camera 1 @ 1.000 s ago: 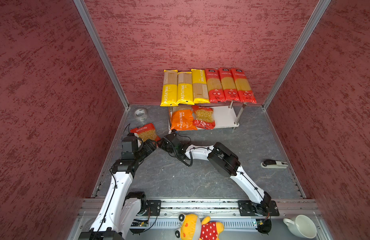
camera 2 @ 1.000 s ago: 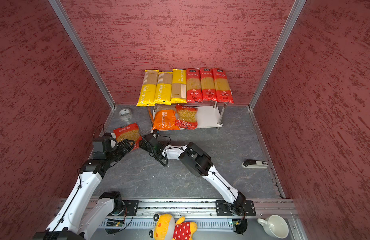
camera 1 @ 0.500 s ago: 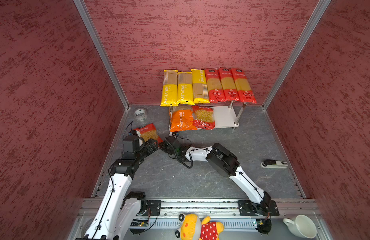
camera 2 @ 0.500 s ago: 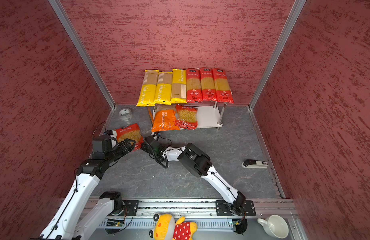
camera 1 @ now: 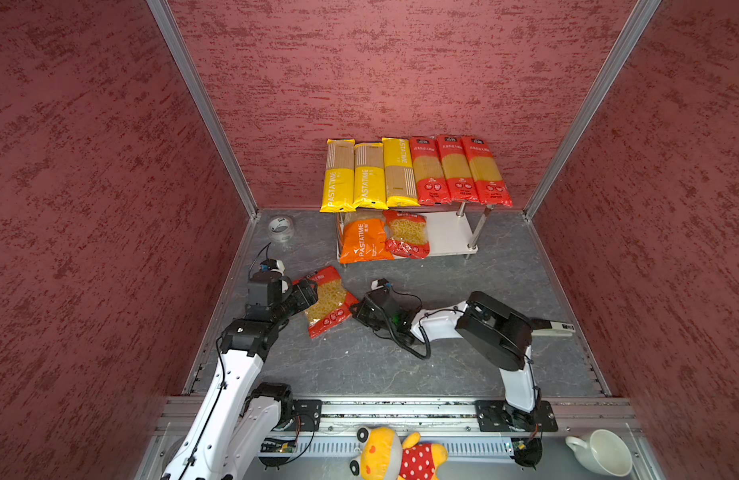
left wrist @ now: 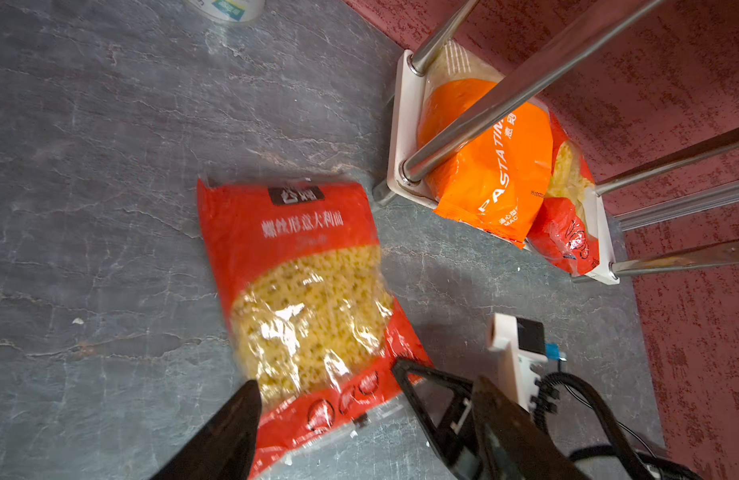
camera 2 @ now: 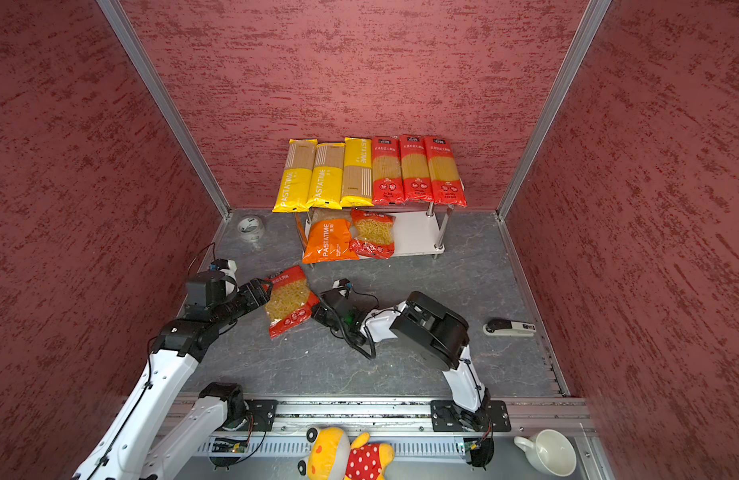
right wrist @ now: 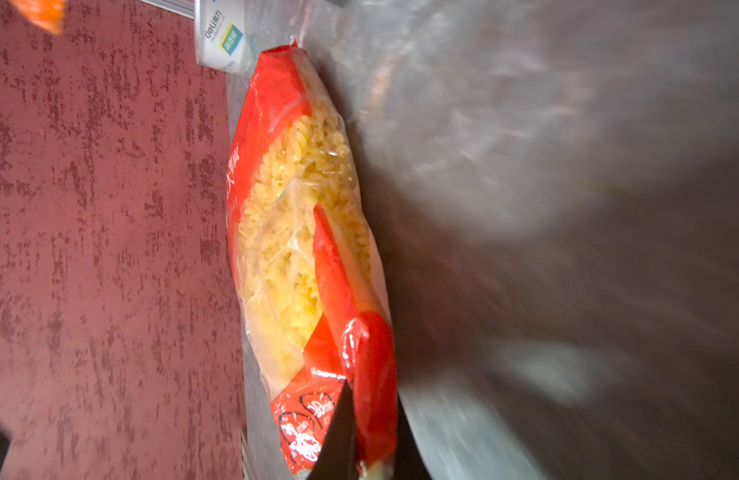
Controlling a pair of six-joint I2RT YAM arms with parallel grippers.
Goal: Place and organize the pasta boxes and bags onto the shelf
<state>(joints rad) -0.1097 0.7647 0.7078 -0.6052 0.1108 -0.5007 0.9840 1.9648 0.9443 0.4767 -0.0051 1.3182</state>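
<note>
On the surface (camera 1: 359,365) before the shelf (camera 1: 451,237), a red pasta bag (camera 1: 328,301) lies, right jaws clenched on its corner, left jaws released beside it. An orange bag (camera 1: 363,243) and a second red bag (camera 1: 407,237) occupy the lower board's left side.

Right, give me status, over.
Right jaws shut on loose red bag corner. Left jaws open at its opposite edge. Bag lies on floor, off the shelf. Nothing between them.
</note>
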